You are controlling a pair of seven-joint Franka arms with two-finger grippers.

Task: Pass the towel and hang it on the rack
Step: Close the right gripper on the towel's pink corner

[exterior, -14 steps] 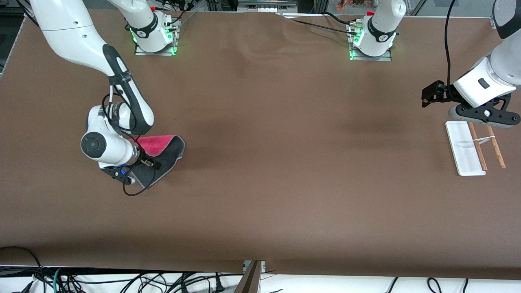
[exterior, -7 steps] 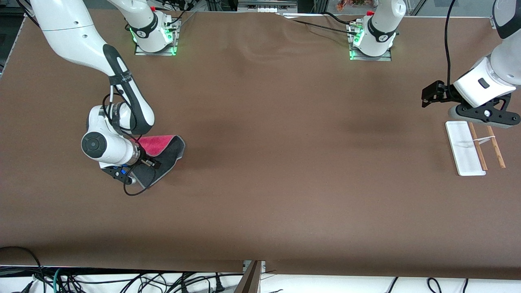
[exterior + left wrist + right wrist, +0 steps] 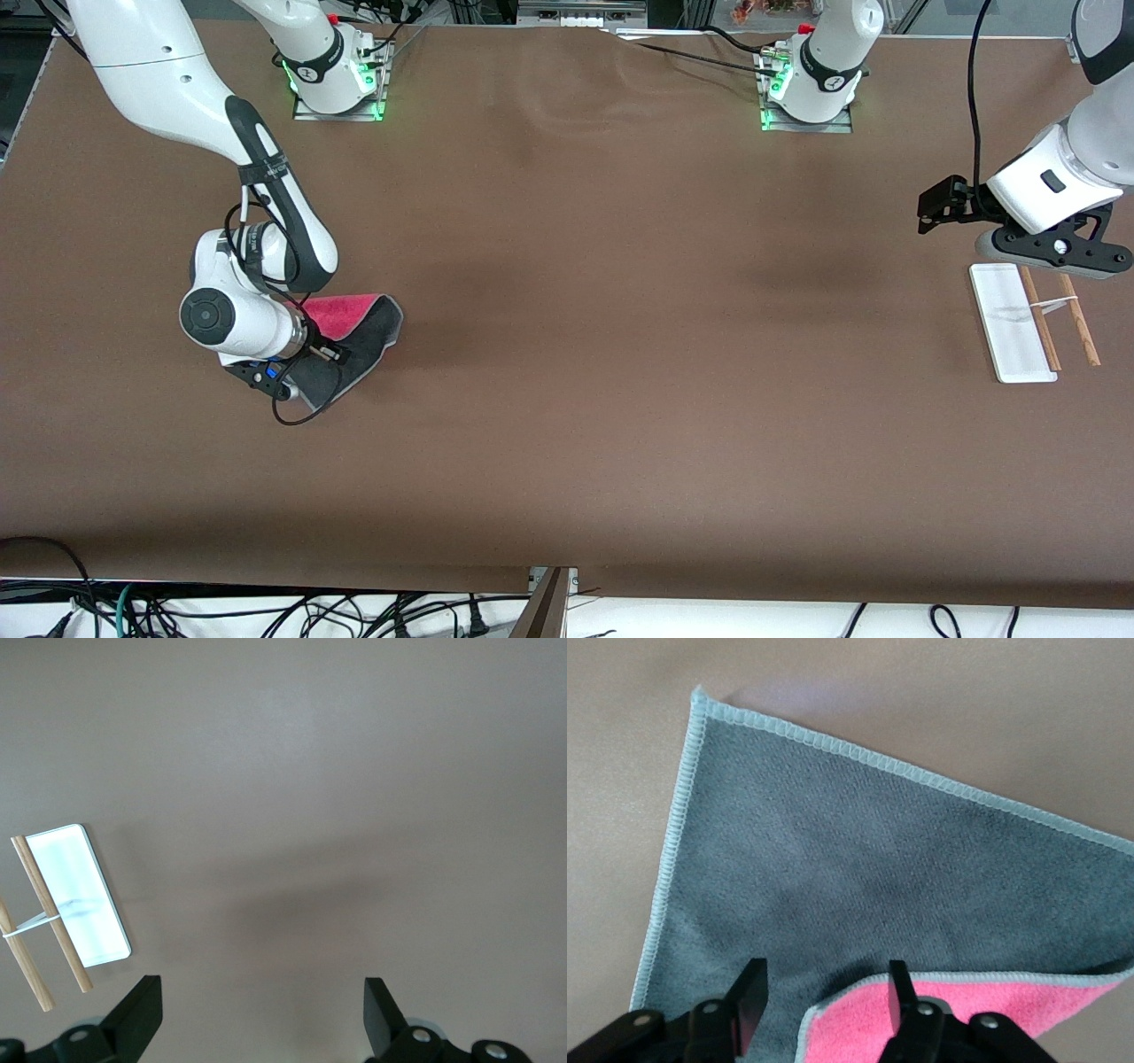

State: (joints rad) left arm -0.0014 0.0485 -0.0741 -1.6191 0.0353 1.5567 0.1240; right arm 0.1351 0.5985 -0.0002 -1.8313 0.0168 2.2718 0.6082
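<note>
The towel lies on the table toward the right arm's end, folded over so that both the pink-red face and the dark grey face show. My right gripper is low over it and open; the folded pink corner lies between the fingers with grey cloth around it. The right hand covers part of the towel in the front view. The rack, a white base with two brown rods, stands toward the left arm's end and also shows in the left wrist view. My left gripper is open and empty, held up beside the rack.
The brown table cover is bare between the towel and the rack. Both arm bases stand at the edge farthest from the front camera. Cables hang below the table's near edge.
My right hand has shifted very slightly over the towel. The towel, the rack and the left arm have not visibly moved.
</note>
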